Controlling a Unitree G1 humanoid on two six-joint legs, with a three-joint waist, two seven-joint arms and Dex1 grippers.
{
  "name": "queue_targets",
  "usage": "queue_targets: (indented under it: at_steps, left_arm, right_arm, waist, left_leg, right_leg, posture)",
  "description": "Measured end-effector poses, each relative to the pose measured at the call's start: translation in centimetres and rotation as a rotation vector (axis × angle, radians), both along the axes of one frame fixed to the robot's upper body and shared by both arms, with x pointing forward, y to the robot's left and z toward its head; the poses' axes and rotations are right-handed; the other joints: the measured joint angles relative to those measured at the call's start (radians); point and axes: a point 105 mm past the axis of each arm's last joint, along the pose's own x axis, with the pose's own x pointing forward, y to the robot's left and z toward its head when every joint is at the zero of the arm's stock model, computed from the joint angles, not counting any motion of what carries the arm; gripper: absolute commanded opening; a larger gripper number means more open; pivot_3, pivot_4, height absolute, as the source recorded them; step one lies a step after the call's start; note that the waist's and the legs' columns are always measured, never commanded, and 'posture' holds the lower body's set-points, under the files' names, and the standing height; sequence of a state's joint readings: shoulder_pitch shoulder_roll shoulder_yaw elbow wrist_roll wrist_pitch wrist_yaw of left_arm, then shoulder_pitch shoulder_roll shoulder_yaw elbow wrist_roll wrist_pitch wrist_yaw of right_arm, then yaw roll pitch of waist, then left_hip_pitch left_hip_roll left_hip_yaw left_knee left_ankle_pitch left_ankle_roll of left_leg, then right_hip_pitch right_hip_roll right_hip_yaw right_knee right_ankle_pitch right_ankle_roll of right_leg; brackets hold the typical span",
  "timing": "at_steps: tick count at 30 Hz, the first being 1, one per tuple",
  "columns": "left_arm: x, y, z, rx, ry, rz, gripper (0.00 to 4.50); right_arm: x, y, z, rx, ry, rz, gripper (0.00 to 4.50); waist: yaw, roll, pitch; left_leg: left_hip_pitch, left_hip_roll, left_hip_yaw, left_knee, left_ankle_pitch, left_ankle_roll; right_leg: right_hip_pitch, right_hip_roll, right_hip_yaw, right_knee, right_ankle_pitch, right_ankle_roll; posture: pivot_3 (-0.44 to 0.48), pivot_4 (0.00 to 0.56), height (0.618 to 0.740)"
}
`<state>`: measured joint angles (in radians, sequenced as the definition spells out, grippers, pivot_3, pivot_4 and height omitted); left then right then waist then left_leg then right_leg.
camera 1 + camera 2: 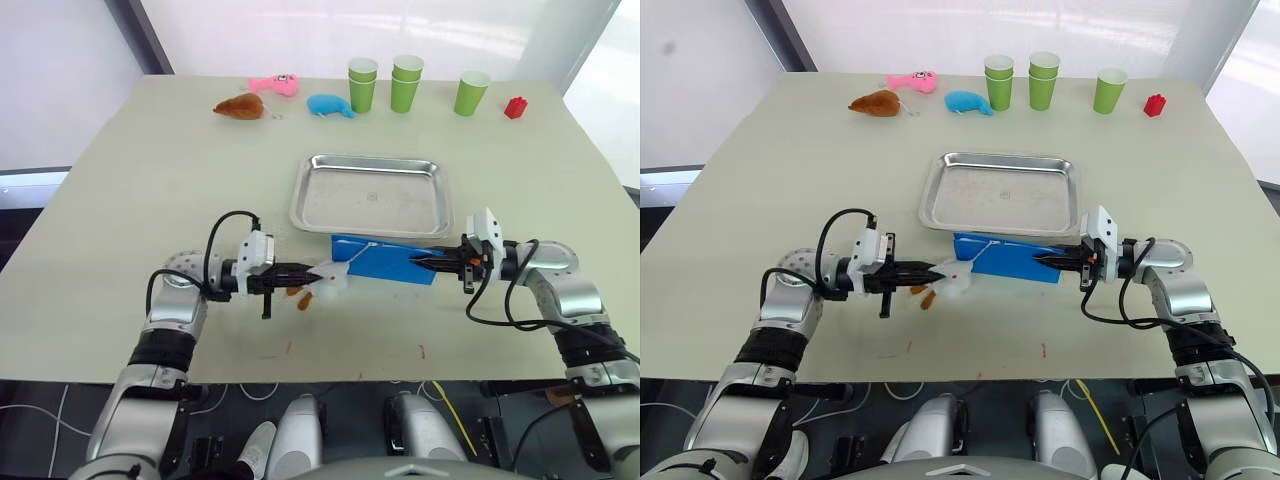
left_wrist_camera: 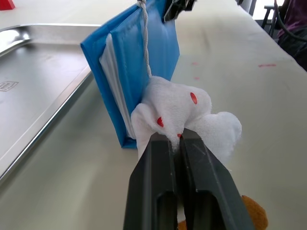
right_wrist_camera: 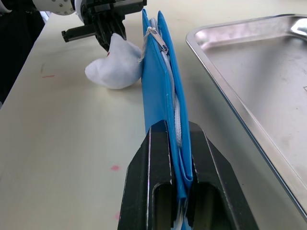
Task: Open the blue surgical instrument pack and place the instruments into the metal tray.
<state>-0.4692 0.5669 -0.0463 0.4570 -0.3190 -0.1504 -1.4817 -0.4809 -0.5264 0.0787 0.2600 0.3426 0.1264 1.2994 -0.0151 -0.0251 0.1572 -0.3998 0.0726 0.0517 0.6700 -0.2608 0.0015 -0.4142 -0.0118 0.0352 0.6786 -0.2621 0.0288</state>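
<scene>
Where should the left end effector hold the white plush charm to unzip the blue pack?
Grip the white plush charm on its free end, coming from the robot's left, since its cord runs straight to the zipper of the blue surgical instrument pack, which the right end effector clamps at the opposite end.

Head stereo pair looks down over the table [image 1: 120, 180]; both wrist cameras face each other, close along the blue pack [image 3: 160, 96]

The tray [image 1: 371, 195] lies bare, open from above. Along its near rim the blue pack [image 1: 385, 260] stands on edge, blocking low approach from the near side. Cups [image 1: 405, 83] and toys [image 1: 285, 97] line the far edge, well apart from the tray.
</scene>
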Motion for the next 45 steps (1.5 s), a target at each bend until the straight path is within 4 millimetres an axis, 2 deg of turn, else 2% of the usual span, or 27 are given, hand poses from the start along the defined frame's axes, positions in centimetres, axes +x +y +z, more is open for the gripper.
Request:
queue_targets:
  at_steps: [7, 11, 20, 30, 34, 45]
  left_arm:
    - [0.2, 2.4, 1.2, -0.011, -0.020, 0.060, 0.04]
    - [0.4, 3.1, 1.6, -0.023, -0.030, 0.093, 0.04]
    - [1.5, 7.5, 3.9, 0.006, -0.092, 0.264, 0.04]
    - [1.7, 8.4, 3.6, 0.053, -0.105, 0.301, 0.04]
    - [1.3, 8.8, 2.6, 0.073, -0.084, 0.310, 0.04]
    - [0.9, 10.0, 2.7, 0.110, -0.092, 0.335, 0.04]
  right_arm:
    - [-0.1, 0.0, 0.0, -0.002, -0.004, 0.002, 0.00]
    - [-0.1, 0.1, 0.0, -0.003, -0.009, 0.004, 0.00]
    - [-0.2, 0.2, -0.1, -0.004, -0.021, 0.007, 0.00]
    - [-0.3, 0.2, -0.1, -0.002, -0.024, 0.008, 0.00]
    - [-0.3, 0.2, -0.1, -0.002, -0.040, -0.001, 0.00]
    - [-0.4, 0.3, -0.2, -0.004, -0.056, 0.008, 0.00]
  waist:
    - [0.000, 0.000, 0.000]
    - [0.000, 0.000, 0.000]
    - [0.000, 0.000, 0.000]
    - [0.000, 0.000, 0.000]
    - [0.000, 0.000, 0.000]
    - [-0.001, 0.000, 0.000]
  left_leg:
    - [0.000, 0.000, 0.000, 0.000, 0.000, 0.000]
    - [0.000, 0.000, 0.000, 0.000, 0.000, 0.000]
    - [0.000, 0.000, 0.000, 0.000, 0.000, 0.000]
    - [0.000, 0.000, 0.000, 0.000, 0.000, 0.000]
    - [0.000, 0.000, 0.000, 0.000, 0.000, 0.000]
    - [0.000, 0.001, 0.000, 0.000, 0.000, 0.000]
  right_leg:
    - [0.000, 0.000, 0.000, 0.000, 0.000, 0.000]
    - [0.000, 0.000, 0.000, 0.000, 0.000, 0.000]
    - [0.000, 0.000, 0.000, 0.000, 0.000, 0.000]
    - [0.000, 0.000, 0.000, 0.000, 0.000, 0.000]
    - [0.000, 0.000, 0.000, 0.000, 0.000, 0.000]
    - [0.000, 0.000, 0.000, 0.000, 0.000, 0.000]
  posture:
    - [0.000, 0.150, 0.740]
    - [0.000, 0.150, 0.740]
    - [0.000, 0.150, 0.740]
    - [0.000, 0.150, 0.740]
    - [0.000, 0.150, 0.740]
    - [0.000, 0.150, 0.740]
